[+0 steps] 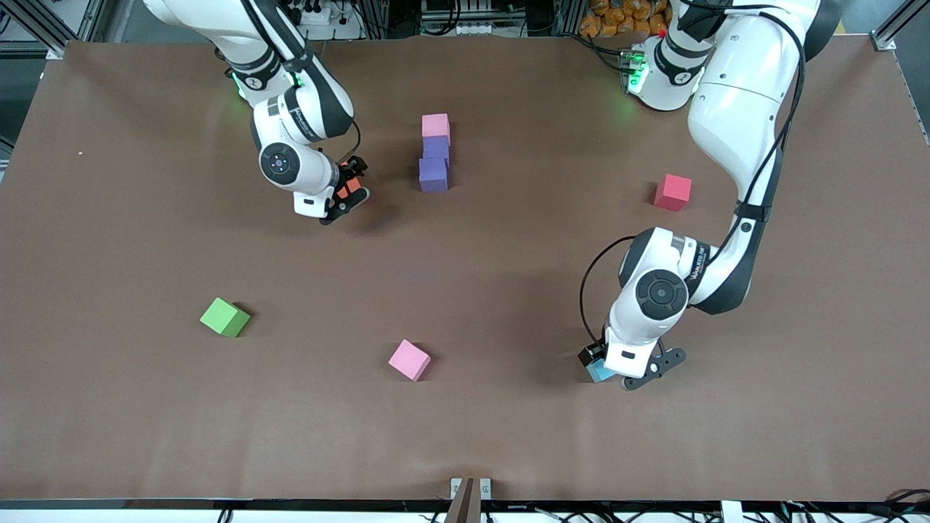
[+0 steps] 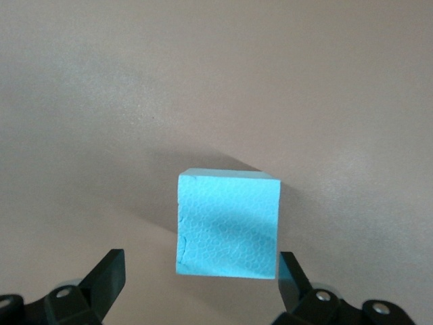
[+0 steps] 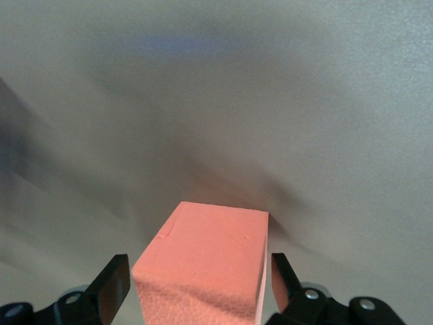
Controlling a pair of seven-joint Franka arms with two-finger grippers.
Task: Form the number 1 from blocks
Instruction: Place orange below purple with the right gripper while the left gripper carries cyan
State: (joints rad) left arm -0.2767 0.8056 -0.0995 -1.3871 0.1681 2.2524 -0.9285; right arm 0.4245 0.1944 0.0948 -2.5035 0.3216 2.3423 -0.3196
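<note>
The light over my table [image 1: 465, 436] is even and quite bright, and it comes from above. Shadows are soft and short: the green block [image 1: 224, 317] and the red block [image 1: 673, 192] each throw a small dark edge on the brown surface. My arms leave wide, pale shadows. In my left wrist view the light blue block [image 2: 229, 225] is sharp. In my right wrist view the table looks smeared and blurred, while the orange block [image 3: 201, 265] is clearer.
</note>
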